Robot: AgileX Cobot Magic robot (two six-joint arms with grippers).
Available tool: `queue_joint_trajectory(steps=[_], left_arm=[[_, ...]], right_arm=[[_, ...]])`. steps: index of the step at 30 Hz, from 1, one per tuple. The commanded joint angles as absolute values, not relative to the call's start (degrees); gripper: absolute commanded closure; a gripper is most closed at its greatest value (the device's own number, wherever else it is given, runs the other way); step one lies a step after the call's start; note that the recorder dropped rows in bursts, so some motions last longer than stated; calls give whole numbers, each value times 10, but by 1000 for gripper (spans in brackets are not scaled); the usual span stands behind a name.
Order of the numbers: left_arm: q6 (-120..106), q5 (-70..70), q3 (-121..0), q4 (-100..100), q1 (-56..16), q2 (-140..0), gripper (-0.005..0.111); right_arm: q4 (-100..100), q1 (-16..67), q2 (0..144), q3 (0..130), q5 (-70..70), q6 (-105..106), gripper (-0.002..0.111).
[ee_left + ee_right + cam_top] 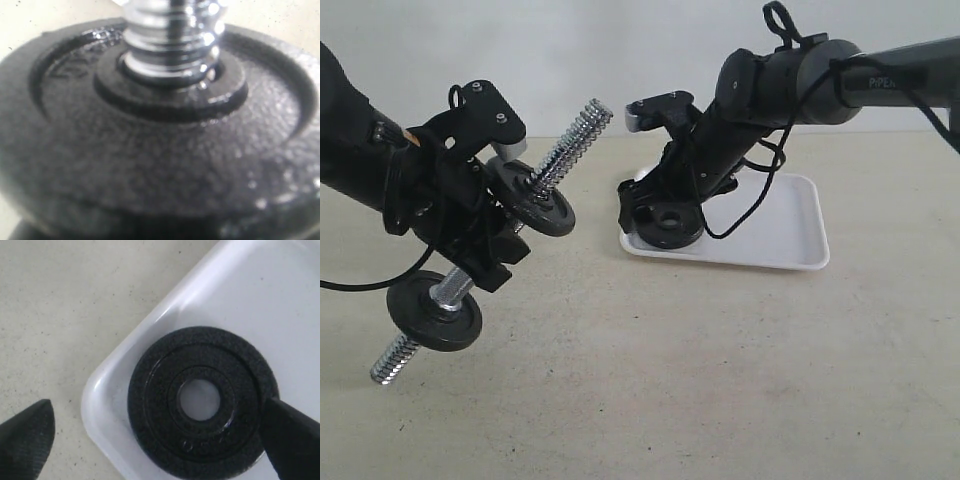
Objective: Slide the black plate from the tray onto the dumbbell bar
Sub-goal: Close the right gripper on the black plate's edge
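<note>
The black plate (668, 226) lies flat in the corner of the tray (790, 235) nearest the other arm, its centre hole facing up. This probably leaves its rim reachable from the tray's edge. The right end effector (665, 212) hangs directly over it, released. In the right wrist view its fingers (27, 432) are spread wide: one stands outside the tray rim over the desk (720, 380), the other at the plate's far edge, so they straddle the disc without gripping it. The left end effector (480, 250) is clenched on the smooth middle of the dumbbell bar (575, 132) and holds it off the desk at a slant. The free threaded end points up toward the tray, seemingly offered as the post the plate must slide onto. An upper disc (535, 200) and a lower disc (435, 312) already sit on the bar, either side of the grip. The desk is a matt beige surface, lightly speckled and scuffed, and a plain pale wall (620, 50) stands behind it.
</note>
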State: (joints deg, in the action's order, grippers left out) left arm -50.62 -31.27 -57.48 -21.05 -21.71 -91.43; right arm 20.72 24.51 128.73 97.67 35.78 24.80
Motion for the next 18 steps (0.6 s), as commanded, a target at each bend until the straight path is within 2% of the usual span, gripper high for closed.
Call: queue_joint_trajectory(steps=[1, 6, 18], left_arm=[[-515, -245, -590, -233, -218, -881, 102], [-515, -249, -590, -233, -218, -881, 102], [-515, -258, -590, -233, -218, -881, 102]], right_arm=[[205, 245, 1285, 984, 300, 239, 4], [204, 245, 1285, 984, 266, 213, 4], [196, 245, 1322, 984, 287, 192, 4]])
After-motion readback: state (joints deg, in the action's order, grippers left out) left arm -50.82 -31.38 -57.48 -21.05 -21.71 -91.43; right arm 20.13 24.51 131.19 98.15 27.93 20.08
